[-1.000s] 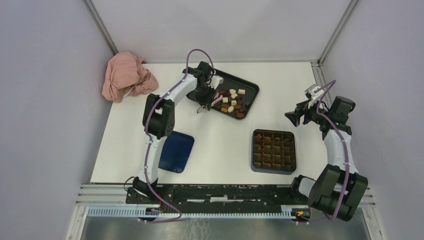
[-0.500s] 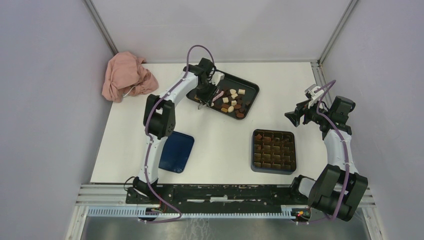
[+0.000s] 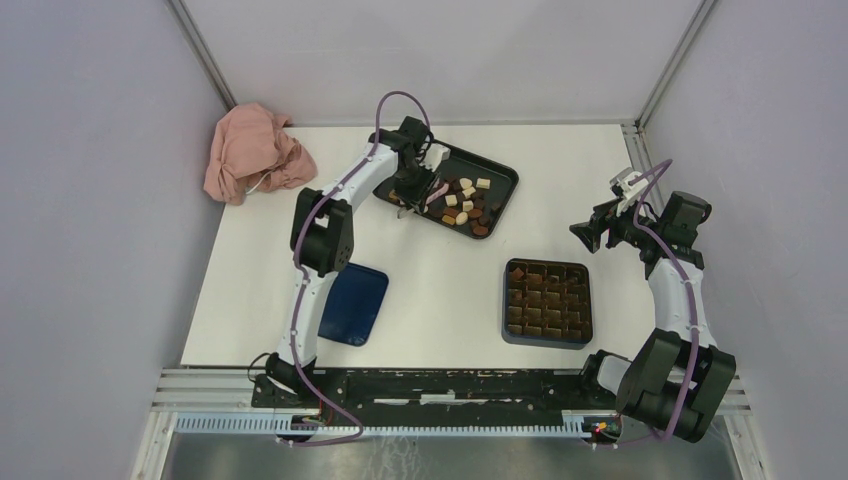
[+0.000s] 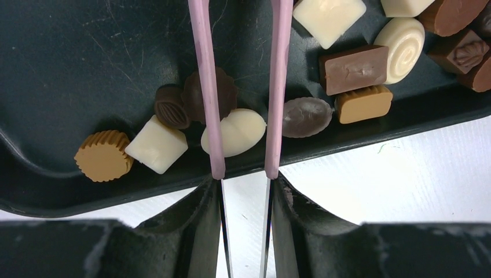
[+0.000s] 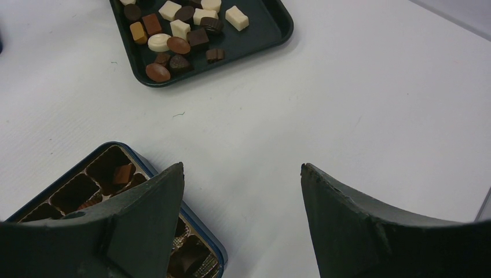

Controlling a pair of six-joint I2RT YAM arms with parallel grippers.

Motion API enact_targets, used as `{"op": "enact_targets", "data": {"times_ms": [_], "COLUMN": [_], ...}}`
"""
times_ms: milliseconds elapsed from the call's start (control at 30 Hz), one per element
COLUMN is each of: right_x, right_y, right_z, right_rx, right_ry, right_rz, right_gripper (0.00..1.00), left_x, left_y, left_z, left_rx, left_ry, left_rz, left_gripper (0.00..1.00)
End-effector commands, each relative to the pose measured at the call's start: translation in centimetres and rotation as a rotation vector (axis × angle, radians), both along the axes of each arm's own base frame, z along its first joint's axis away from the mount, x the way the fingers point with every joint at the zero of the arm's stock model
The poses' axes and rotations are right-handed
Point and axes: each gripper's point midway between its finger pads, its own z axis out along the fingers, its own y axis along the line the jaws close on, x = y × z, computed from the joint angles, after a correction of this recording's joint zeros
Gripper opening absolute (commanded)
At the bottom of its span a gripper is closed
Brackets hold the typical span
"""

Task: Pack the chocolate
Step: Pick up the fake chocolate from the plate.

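Several chocolates point(image 3: 462, 205) lie in a dark tray point(image 3: 503, 178). My left gripper point(image 3: 404, 203) is shut on the handle of pink tongs point(image 3: 434, 192) at the tray's near left edge. In the left wrist view the gripper point(image 4: 244, 183) holds the tongs point(image 4: 204, 87) with their arms apart over the tray point(image 4: 87, 58), and a cream oval chocolate point(image 4: 234, 132) lies between them. My right gripper point(image 3: 590, 232) is open and empty above the table, right of the dark blue box point(image 3: 547, 302). The right wrist view shows that gripper point(image 5: 240, 168), the box rim point(image 5: 202, 234) and the tray's chocolates point(image 5: 173, 35).
A pink cloth point(image 3: 255, 150) lies at the far left corner. A dark blue lid point(image 3: 353, 303) lies near the left arm. The box holds a brown grid insert with some pieces in its cells. Grey walls close the table in on three sides.
My left gripper with the tongs has shifted slightly farther onto the tray. The right arm has not moved.
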Motion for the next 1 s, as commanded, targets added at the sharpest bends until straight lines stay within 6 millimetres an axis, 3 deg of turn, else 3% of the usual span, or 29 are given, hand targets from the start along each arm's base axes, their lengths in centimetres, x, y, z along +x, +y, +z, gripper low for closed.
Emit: {"op": "enact_targets", "data": {"times_ms": [0, 367, 500, 667, 967], "right_x": [0.7, 0.7, 0.7, 0.7, 0.6], "right_y": [0.0, 0.0, 0.0, 0.0, 0.0], "right_z": [1.9, 2.0, 2.1, 2.1, 2.1], "right_rx": [-0.023, -0.025, -0.028, -0.029, -0.027], "right_ry": [-0.063, -0.065, -0.068, -0.068, -0.067], "right_rz": [0.026, 0.027, 0.028, 0.028, 0.030], "right_gripper": [0.79, 0.79, 0.79, 0.79, 0.79], "left_x": [0.7, 0.3, 0.3, 0.3, 0.1], "left_y": [-1.2, -1.3, -1.5, -1.8, -0.9], "left_z": [0.7, 0.0, 0.5, 2.0, 6.8], "left_rx": [-0.049, -0.041, -0.045, -0.065, -0.123], "left_ry": [-0.007, 0.025, 0.018, -0.006, -0.135], "left_rz": [0.007, 0.009, 0.014, 0.024, 0.109], "left_gripper": [0.41, 0.39, 0.28, 0.14, 0.02]}}
